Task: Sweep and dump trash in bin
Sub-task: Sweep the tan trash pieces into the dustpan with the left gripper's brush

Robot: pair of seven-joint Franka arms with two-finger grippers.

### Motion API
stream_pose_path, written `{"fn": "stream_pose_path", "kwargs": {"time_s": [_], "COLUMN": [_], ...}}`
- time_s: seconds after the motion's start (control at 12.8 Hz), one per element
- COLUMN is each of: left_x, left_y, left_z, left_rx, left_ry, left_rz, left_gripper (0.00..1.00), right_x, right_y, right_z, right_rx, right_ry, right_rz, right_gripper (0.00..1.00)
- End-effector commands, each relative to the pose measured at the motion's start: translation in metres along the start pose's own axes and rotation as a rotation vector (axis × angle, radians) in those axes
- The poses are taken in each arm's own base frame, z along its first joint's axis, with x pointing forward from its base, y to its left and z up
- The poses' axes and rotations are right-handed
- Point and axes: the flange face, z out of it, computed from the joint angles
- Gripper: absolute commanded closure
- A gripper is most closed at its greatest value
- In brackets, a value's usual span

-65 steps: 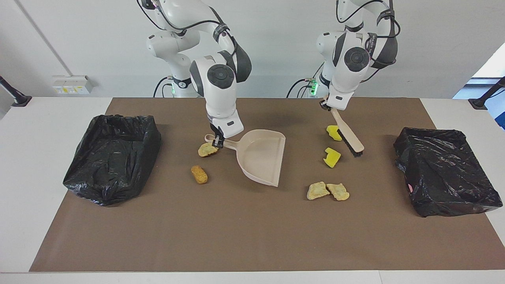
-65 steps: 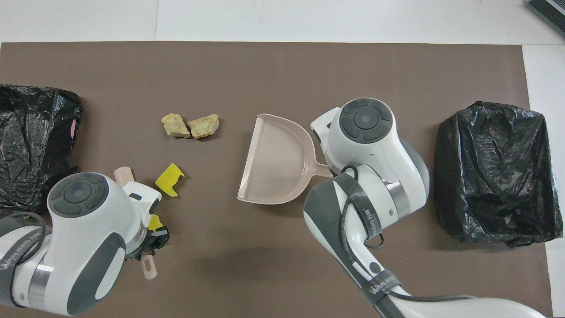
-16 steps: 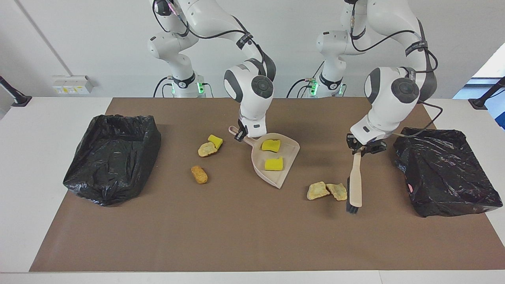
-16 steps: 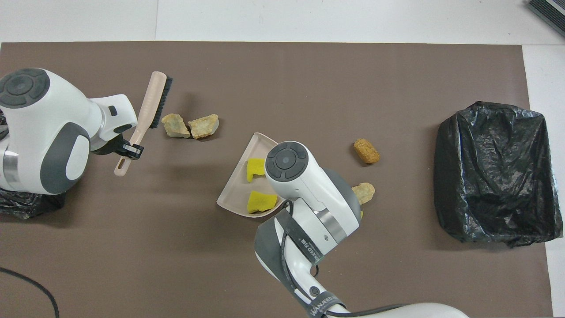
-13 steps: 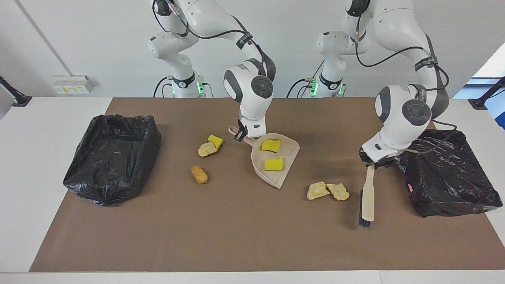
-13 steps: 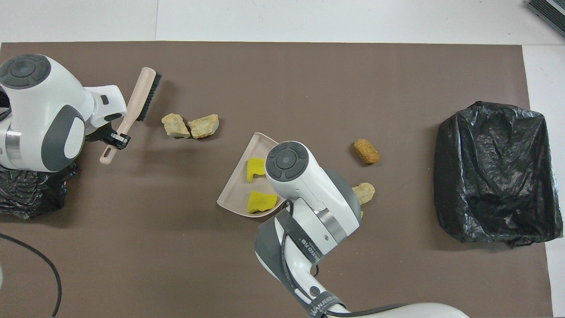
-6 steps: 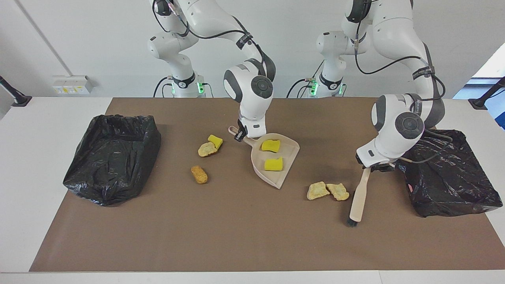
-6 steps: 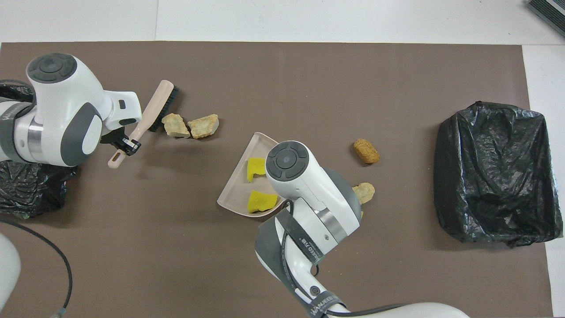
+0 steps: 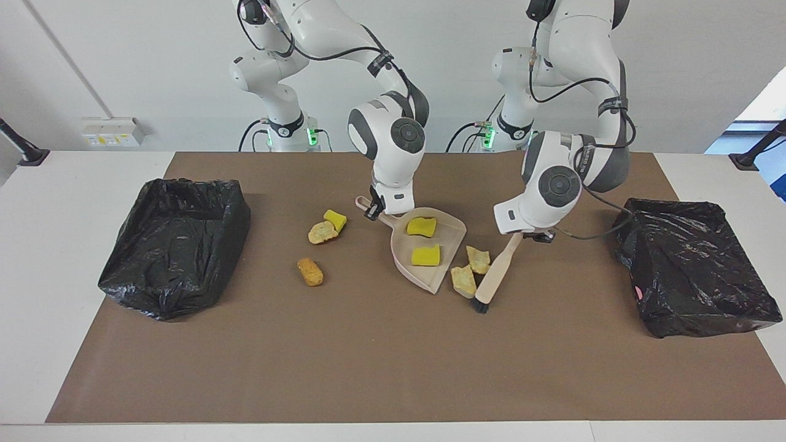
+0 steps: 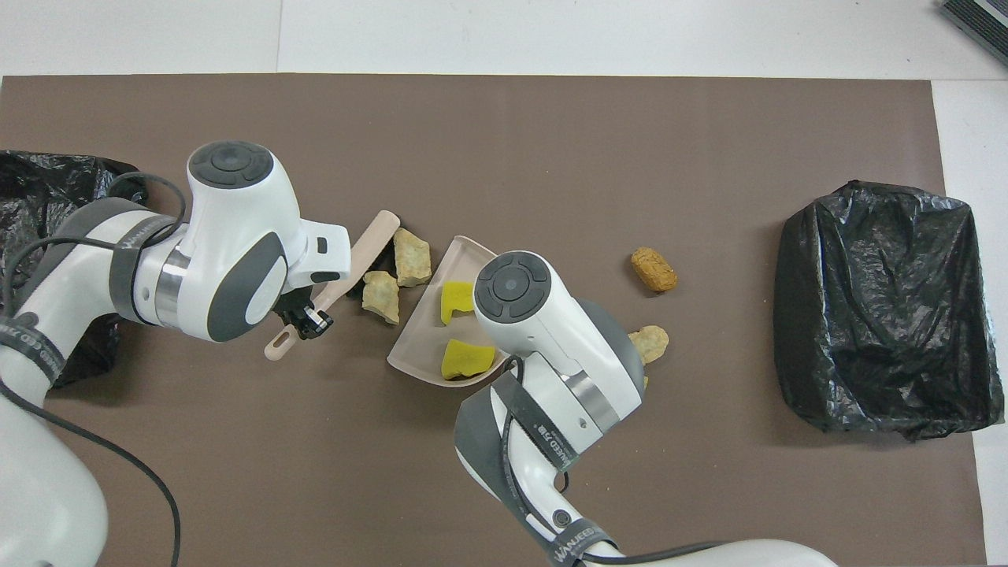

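Trash (image 9: 471, 267): two crusty tan lumps against bristled brush (image 9: 493, 273), left claw (image 9: 533, 235) grasping.

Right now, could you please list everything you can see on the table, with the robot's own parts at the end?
Sponge chunks: two, yellow, in the dustpan.
Sponge chunk: one, yellow, touching a tan lump.
Tan lumps: two, between dustpan mouth and brush.
Brown lump: one, alone on the mat.
Dustpan: one, beige, mid-table.
Brush: one, beige, bristles down.
Bins: two, black-lined, one at each end.
Mat: one, brown.
Left gripper: holds the brush.
Right gripper: holds the dustpan handle.
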Motion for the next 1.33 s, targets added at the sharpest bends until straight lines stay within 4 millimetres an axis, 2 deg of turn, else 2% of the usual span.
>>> {"fn": "stream_pose_path", "kwargs": {"time_s": [0.0,0.16,0.39,0.55,0.78,0.94,1.25], "left_x": [-0.007,-0.002,-0.001,-0.012,-0.029,-0.043,-0.068], "left_y": [0.056,0.083,0.108,0.111,0.107,0.105,0.114], "left_z": [0.002,0.002,-0.004,-0.020,-0.040,-0.047,-0.063], "left_rx": [-0.024,-0.052,-0.097,-0.168,-0.164,-0.161,-0.134], "left_ry": [-0.013,-0.011,-0.007,-0.016,0.005,-0.024,0.006], "left_rz": [-0.041,-0.071,-0.139,-0.237,-0.298,-0.407,-0.481], "left_gripper": [1.00,1.00,1.00,1.00,1.00,1.00,1.00], "right_x": [-0.007,-0.007,-0.007,-0.007,-0.007,-0.009,-0.013], "right_y": [0.000,0.000,0.000,0.000,0.001,0.004,0.010], "right_z": [-0.001,-0.002,-0.002,-0.001,0.000,0.000,-0.007], "right_rx": [-0.005,-0.005,-0.005,-0.007,-0.006,-0.007,-0.012], "right_ry": [-0.014,-0.016,-0.016,-0.017,-0.018,-0.019,-0.017], "right_rz": [0.032,0.030,0.030,0.030,0.031,0.027,0.034], "right_gripper": [1.00,1.00,1.00,1.00,1.00,1.00,1.00]}}
